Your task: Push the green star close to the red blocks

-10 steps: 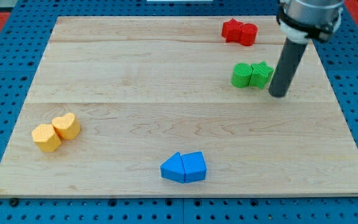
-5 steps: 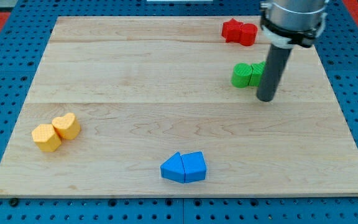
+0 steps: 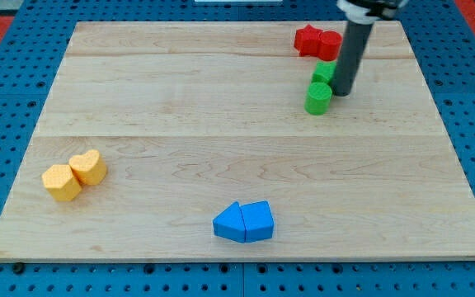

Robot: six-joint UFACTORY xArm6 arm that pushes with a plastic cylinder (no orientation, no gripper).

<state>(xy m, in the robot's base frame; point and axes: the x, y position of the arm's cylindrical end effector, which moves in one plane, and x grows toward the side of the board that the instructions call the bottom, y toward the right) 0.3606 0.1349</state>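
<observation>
A: Item: green star [image 3: 323,73], far right, just below red blocks [image 3: 318,41]. My tip [image 3: 342,92] touches its right; no pincer fitted.

B: Risk: the push drags the green cylinder [image 3: 317,97] along, or knocks the reds apart.

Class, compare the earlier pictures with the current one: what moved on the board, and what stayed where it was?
My tip swept toward the view's top-left, pushing the green star up toward the red blocks; the green cylinder now sits below it. The yellow blocks and blue blocks stayed put.
</observation>
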